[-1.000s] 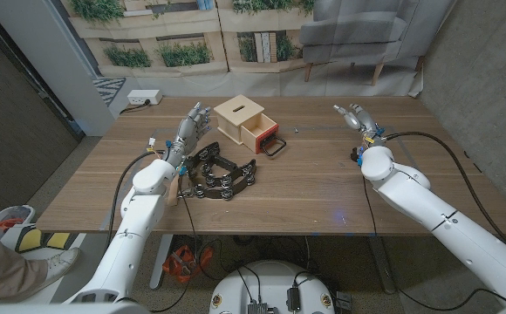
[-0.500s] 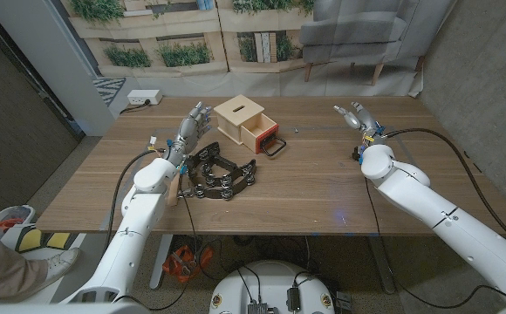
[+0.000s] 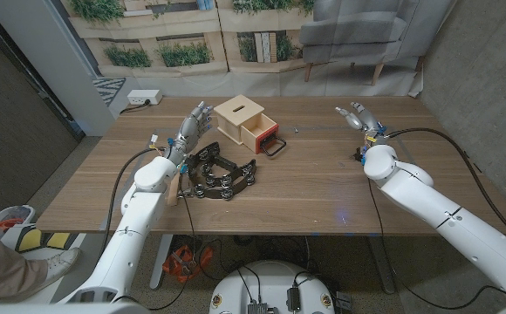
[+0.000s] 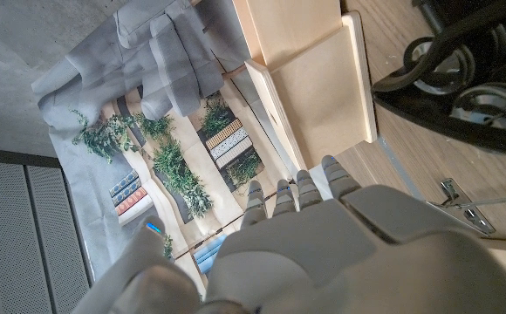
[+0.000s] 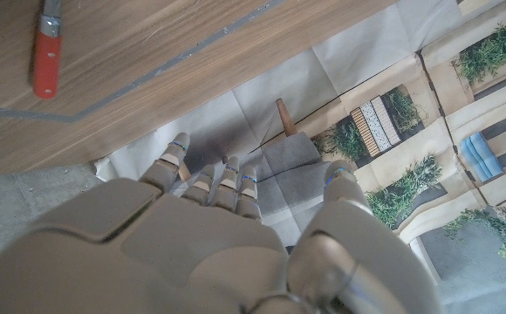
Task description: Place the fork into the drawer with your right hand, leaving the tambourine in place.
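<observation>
The robot's right hand (image 3: pixel 361 117) hovered over the far side of the wooden counter (image 3: pixel 323 196), fingers (image 5: pixel 222 187) spread and holding nothing. It had not yet taken the fork. A red-handled metal utensil (image 5: pixel 45 54), which I took for the fork, lay on the counter close to that hand in the right wrist view; its head ran out of frame.

The left hand (image 3: pixel 193 129) stood just beside the pale wooden box (image 3: pixel 240 113), fingers apart and empty, probably parked clear of the black half-moon tambourine (image 3: pixel 222 176) so it stayed put. The box's red-fronted drawer (image 3: pixel 266 135) stood pulled out toward the front right — ready to receive, with nothing visible inside.
</observation>
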